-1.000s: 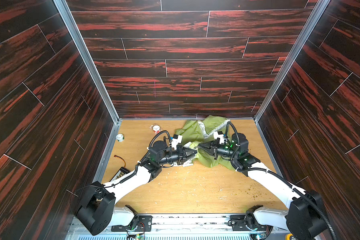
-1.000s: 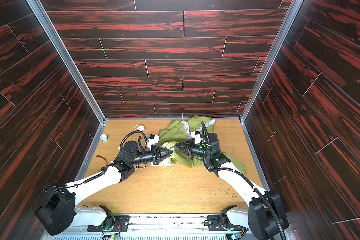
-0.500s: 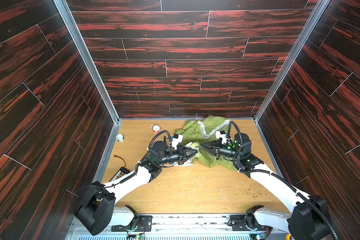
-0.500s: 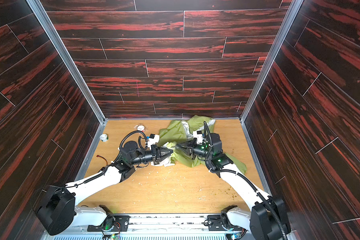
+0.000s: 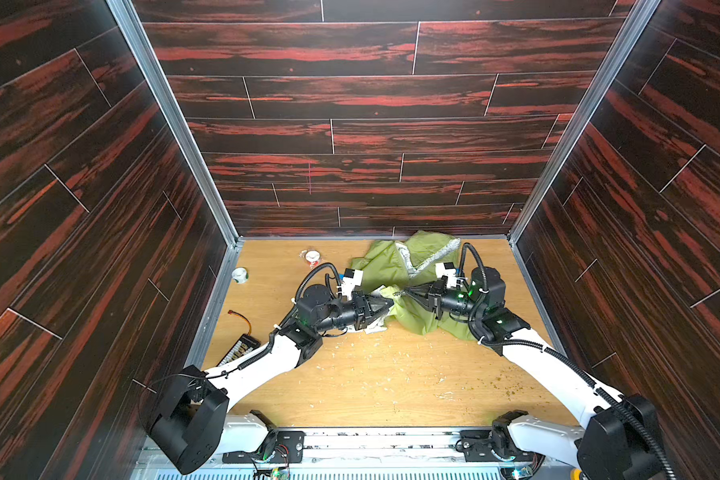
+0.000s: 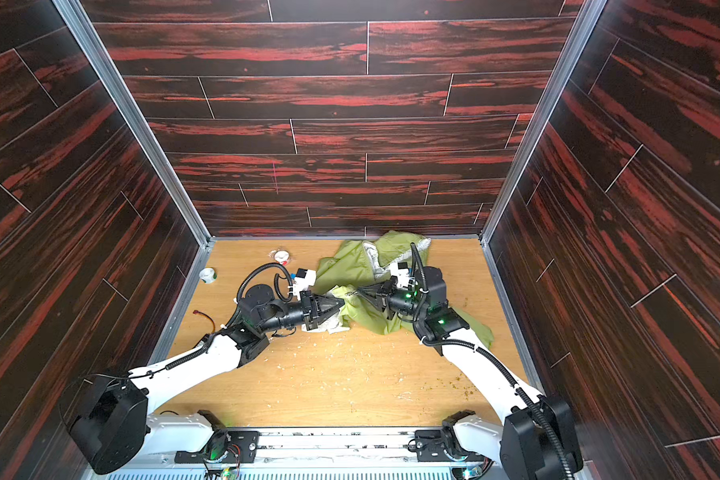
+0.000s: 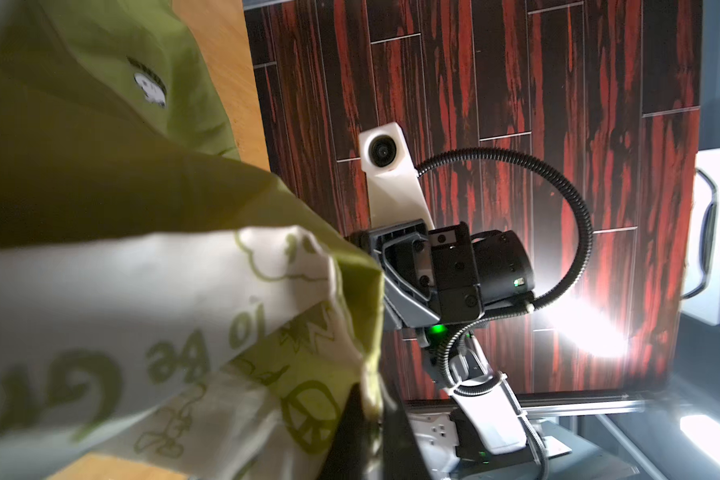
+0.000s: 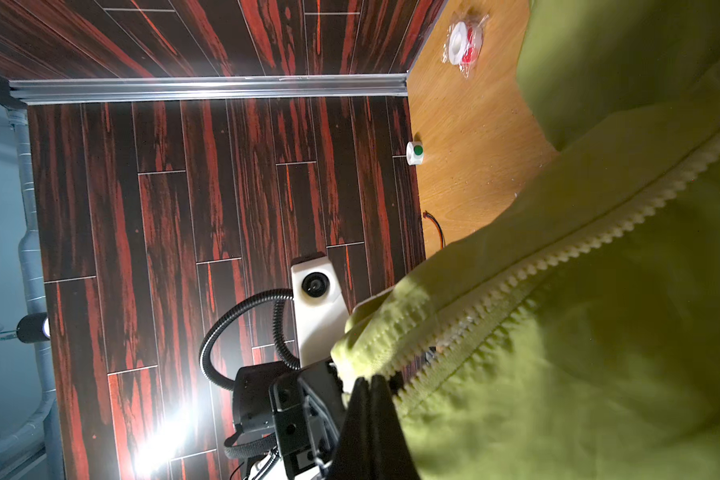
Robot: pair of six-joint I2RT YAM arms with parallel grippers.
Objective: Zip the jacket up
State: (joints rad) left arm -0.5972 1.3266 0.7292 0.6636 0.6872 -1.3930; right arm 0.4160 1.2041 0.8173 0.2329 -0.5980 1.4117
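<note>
The lime-green jacket (image 5: 395,266) (image 6: 350,266) lies crumpled at the back right of the wooden table (image 5: 383,386). My two grippers meet tip to tip at its near edge. The left gripper (image 5: 389,302) (image 7: 368,399) has its fingers slightly apart, with the jacket's edge lying between them. Pale patterned lining (image 7: 142,291) fills the lower left of that wrist view, and a white print (image 7: 150,87) shows farther off. The right gripper (image 5: 406,291) (image 8: 368,380) is shut on the end of the green zipper tape, whose teeth (image 8: 599,232) run away from the tips.
A white and red tape roll (image 5: 312,257) and a small white-green object (image 5: 240,275) sit at the back left. A black connector strip with a red wire (image 5: 242,347) lies by the left wall. Crumbs are scattered over the table's front half.
The left gripper's fingers have parted a little around the jacket's edge. Both arms have hardly moved, and the right gripper stays shut on the zipper end.
</note>
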